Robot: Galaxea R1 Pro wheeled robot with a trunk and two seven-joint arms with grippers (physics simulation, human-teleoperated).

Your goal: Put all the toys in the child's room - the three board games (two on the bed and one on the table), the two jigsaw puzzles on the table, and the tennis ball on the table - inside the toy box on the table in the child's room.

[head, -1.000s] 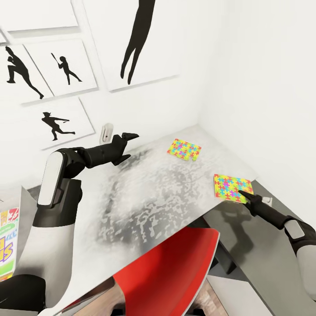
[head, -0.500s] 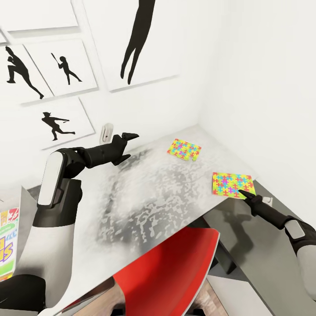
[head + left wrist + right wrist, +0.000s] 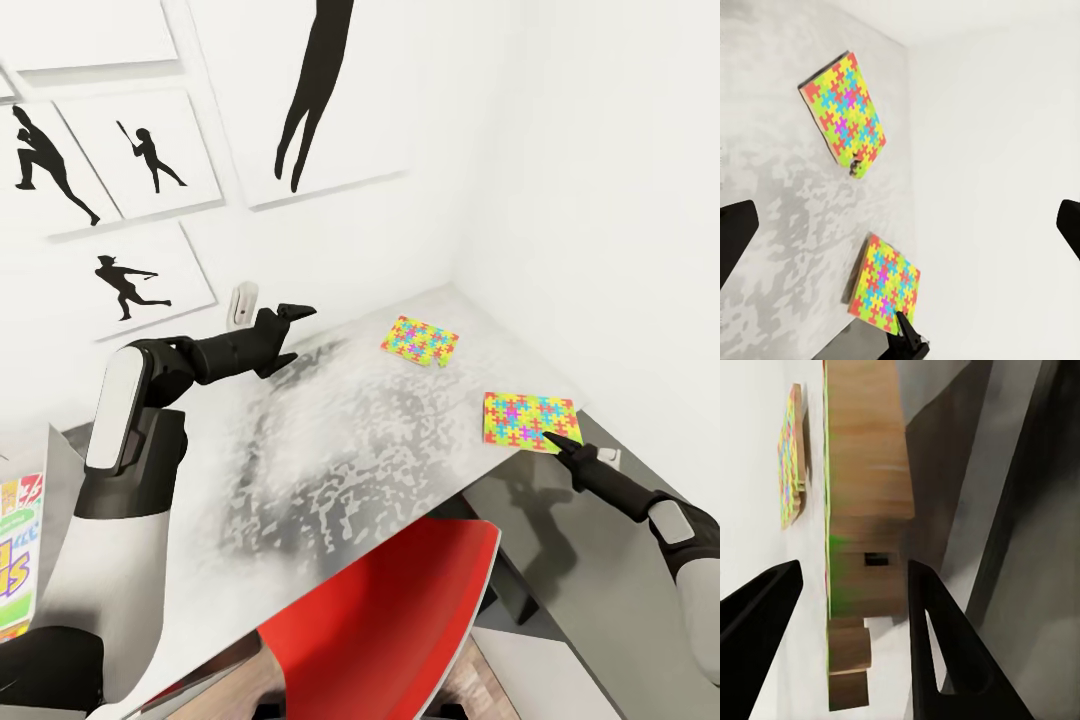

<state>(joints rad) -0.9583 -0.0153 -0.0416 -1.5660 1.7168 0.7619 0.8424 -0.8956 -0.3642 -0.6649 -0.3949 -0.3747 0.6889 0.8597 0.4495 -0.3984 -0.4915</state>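
Head view: the table (image 3: 330,450) has a pale grey mottled top running into the room corner. One of two jigsaw puzzles lies flat on it. The far puzzle (image 3: 420,341) sits near the back wall; the near puzzle (image 3: 528,420) is at the table's right edge and overhangs it slightly.

Right gripper (image 3: 562,441): at the table edge, tip just at the near puzzle's outer corner. In the right wrist view its fingers (image 3: 937,637) stand apart, straddling the puzzle's brown underside; whether they touch it cannot be told.

Left gripper (image 3: 290,312): held above the table's back left part, well apart from both puzzles. In the left wrist view its fingers (image 3: 735,232) are spread wide, holding nothing.

A red chair (image 3: 390,620) stands before the table. Black silhouette pictures (image 3: 135,150) hang on the wall.
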